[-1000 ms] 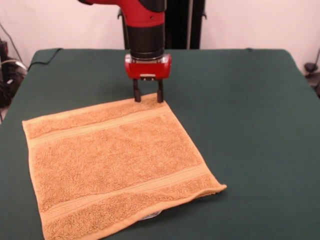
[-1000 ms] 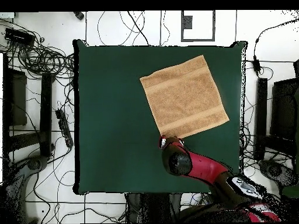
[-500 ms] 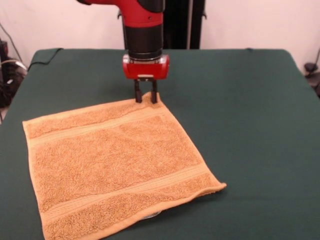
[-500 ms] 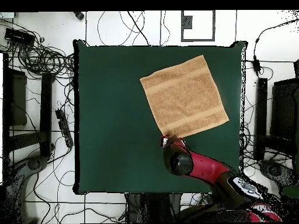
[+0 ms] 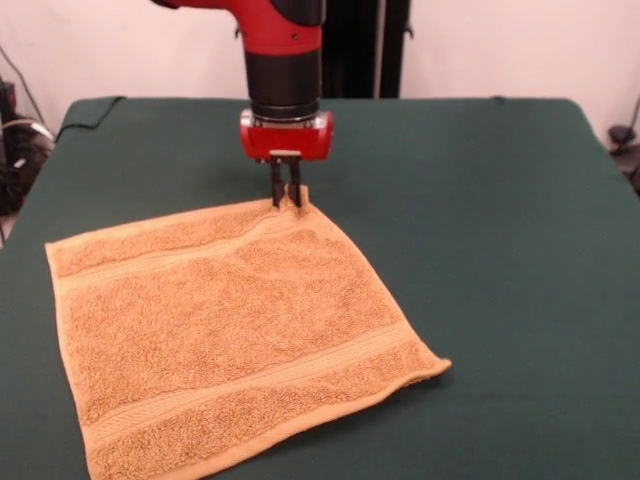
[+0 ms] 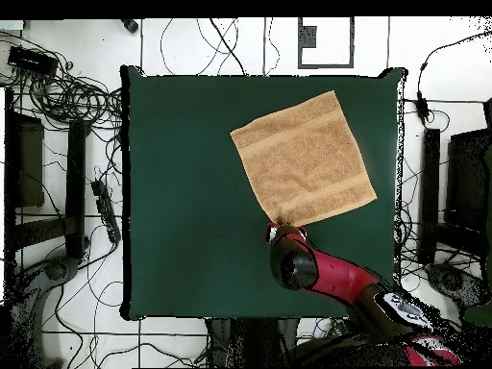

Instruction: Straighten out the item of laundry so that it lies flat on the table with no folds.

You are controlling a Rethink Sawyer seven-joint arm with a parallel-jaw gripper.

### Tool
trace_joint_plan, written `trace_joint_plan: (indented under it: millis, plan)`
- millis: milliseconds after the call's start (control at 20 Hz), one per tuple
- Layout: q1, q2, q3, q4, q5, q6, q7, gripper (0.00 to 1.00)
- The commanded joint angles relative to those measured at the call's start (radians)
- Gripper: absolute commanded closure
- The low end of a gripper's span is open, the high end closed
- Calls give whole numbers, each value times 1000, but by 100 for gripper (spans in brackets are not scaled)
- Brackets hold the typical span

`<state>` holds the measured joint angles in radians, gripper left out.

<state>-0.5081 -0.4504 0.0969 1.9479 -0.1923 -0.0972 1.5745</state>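
The orange-tan terry towel [image 5: 235,325] lies spread on the dark green table [image 5: 480,220], with stripe bands near two edges. It also shows in the overhead view [image 6: 303,159], toward the table's [image 6: 192,192] right side. My gripper [image 5: 286,203] stands at the towel's far corner with its fingers pinched together on that corner, which is pulled up into a small peak. In the overhead view the gripper [image 6: 282,229] sits at the towel's bottom corner. The corner nearest the camera on the right curls slightly. The white label is hidden.
The red and black arm [image 6: 327,274] reaches in from the robot base at the overhead view's bottom right. Cables [image 6: 67,86] and dark equipment lie on the floor around the table.
The gripper's fingers have closed from wide apart to pinched on the towel's far corner. The gripper shifted slightly left in the front view, and the corner has bunched up.
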Motion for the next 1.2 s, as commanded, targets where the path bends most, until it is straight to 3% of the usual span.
trace_joint_plan:
  millis: [50, 750, 1200]
  plan:
    - [17, 268, 77, -188, 33, -134, 199, 100]
    - [110, 154, 12, 66, 146, -197, 341, 100]
    - [113, 110, 23, 179, 178, -214, 335, 100]
